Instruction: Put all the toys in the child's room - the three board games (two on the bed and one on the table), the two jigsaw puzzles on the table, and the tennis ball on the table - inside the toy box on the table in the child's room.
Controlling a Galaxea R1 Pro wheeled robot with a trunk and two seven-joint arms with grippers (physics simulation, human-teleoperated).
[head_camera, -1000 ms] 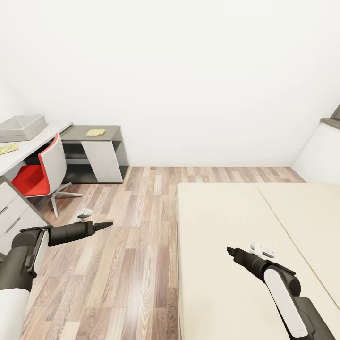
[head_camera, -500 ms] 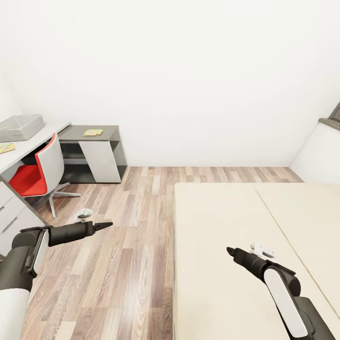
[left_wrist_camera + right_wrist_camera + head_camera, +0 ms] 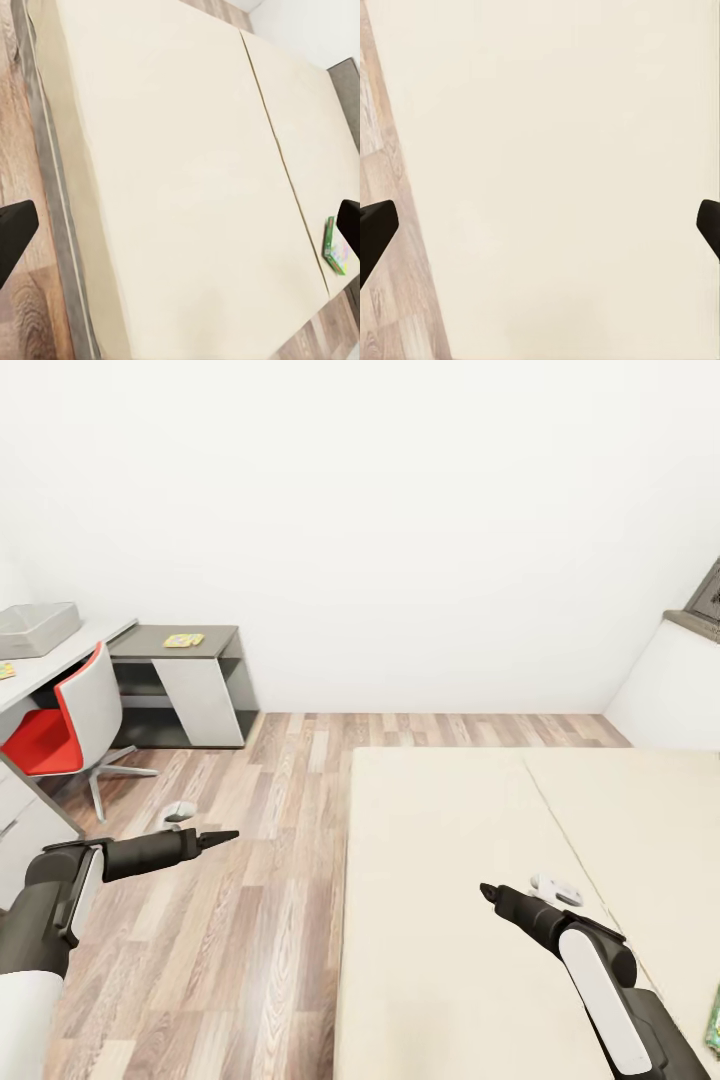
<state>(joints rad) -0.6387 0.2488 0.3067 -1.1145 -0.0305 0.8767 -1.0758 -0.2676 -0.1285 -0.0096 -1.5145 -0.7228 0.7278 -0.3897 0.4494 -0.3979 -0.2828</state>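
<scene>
Resting on table (image 3: 60, 658), grey toy box (image 3: 35, 629)

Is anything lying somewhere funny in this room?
A green board game lies on the bed. Nothing else stands out.

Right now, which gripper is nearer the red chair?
Left. The left gripper hangs over the floor just bed-side of the red chair; the right gripper is over the bed, farther away.
</scene>
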